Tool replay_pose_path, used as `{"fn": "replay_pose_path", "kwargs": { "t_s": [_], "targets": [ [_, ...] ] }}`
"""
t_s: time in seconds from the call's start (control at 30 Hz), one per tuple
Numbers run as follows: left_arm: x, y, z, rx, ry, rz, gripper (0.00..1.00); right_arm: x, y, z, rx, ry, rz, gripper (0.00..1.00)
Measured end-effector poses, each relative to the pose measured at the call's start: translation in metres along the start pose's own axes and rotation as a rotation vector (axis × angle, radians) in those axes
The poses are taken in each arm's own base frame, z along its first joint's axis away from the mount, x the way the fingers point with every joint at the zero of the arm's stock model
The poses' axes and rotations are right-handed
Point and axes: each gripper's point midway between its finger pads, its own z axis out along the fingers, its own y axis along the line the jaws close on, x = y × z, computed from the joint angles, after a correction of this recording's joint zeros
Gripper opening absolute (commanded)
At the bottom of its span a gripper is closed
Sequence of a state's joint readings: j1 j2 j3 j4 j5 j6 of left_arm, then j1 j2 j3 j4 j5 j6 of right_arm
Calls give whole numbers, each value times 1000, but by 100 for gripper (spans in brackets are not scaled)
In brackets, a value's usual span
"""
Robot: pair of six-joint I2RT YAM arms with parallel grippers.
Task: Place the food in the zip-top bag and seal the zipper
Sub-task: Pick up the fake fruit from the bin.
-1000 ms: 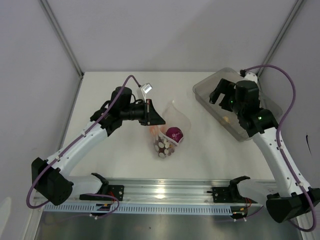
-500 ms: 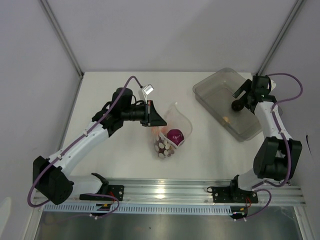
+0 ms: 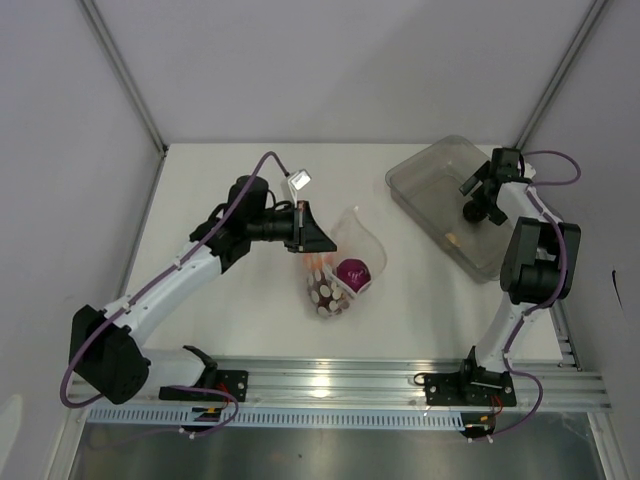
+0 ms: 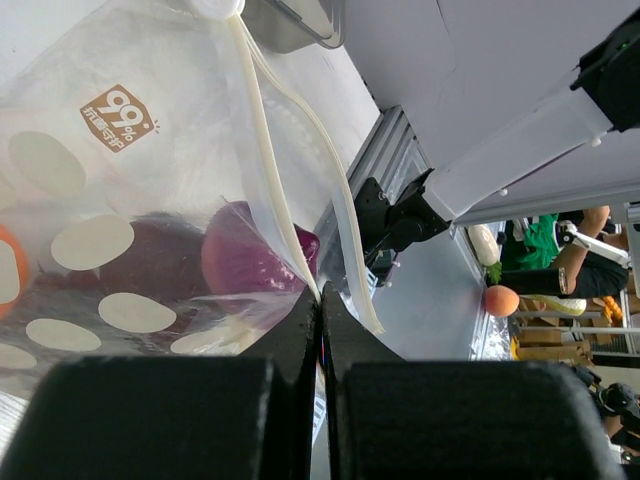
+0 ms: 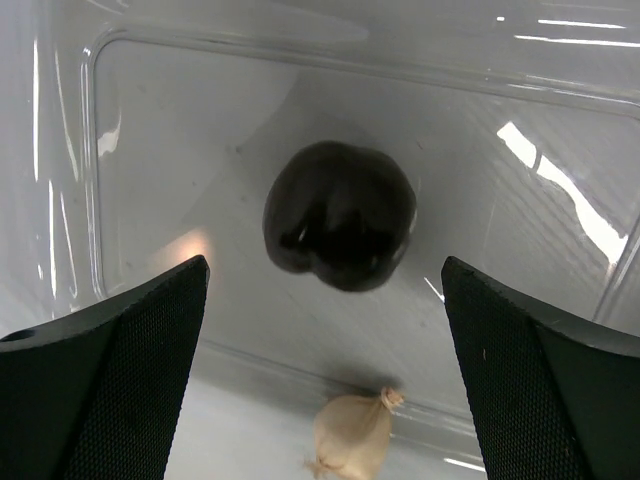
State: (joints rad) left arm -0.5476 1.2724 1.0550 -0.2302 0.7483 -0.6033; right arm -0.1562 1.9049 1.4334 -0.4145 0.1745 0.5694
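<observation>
On the zip-top bag (image 4: 175, 150): "99%" (brown label (image 4: 118, 117))

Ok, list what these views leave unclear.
Top view: left pincer tips hide part of the zip-top bag.
Left wrist view: zip-top bag print masks the food; left edge cuts the orange ball.
Right wrist view: pale bulb inside or outside the bin, unclear through its wall.

The zip-top bag (image 4: 120, 180) is thin, crinkly clear plastic printed with matt cream dots, its zipper (image 4: 262, 170) a smooth milky plastic strip. The dark plum-like ball (image 5: 340, 215) is smooth and glossy, lying in a rigid clear plastic bin (image 5: 300, 60) with bright glare. The right hand (image 5: 322, 262) has matt black, finely mesh-textured fingers (image 5: 110, 370); the counter (image 3: 230, 320) is matt white.
</observation>
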Motion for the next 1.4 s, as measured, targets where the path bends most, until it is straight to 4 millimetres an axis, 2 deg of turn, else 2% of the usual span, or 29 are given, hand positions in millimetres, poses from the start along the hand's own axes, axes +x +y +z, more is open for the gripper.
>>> {"fn": "replay_pose_path", "kwargs": {
  "t_s": [0.23, 0.53, 0.7, 0.8, 0.83, 0.87, 1.0, 1.13, 1.2, 1.3, 1.4],
  "targets": [
    [2, 3, 3, 11, 6, -6, 1, 0, 4, 22, 12, 9, 11, 99],
    [2, 6, 7, 10, 13, -14, 0, 5, 3, 40, 29, 17, 18, 98],
    [3, 7, 7, 9, 14, -15, 1, 8, 1, 44, 34, 23, 20, 89],
    [3, 7, 7, 9, 14, -15, 1, 7, 2, 45, 32, 21, 19, 76],
    [3, 7, 7, 9, 14, -15, 0, 7, 2, 45, 30, 19, 18, 62],
    [3, 7, 7, 9, 14, -15, 1, 6, 2, 45, 28, 17, 14, 57],
    [3, 7, 7, 9, 14, -16, 1, 5, 4, 47, 17, 15, 17, 52],
    [3, 7, 7, 9, 14, -16, 1, 5, 7, 47, 4, 16, 14, 33],
    [3, 7, 7, 9, 14, -16, 0, 6, 8, 47, -4, 22, 12, 28],
    [3, 7, 7, 8, 14, -16, 1, 9, 8, 42, -17, 26, 8, 27],
    [3, 7, 7, 7, 15, -17, 1, 11, 10, 22, -38, 24, 2, 26]
  ]
}}
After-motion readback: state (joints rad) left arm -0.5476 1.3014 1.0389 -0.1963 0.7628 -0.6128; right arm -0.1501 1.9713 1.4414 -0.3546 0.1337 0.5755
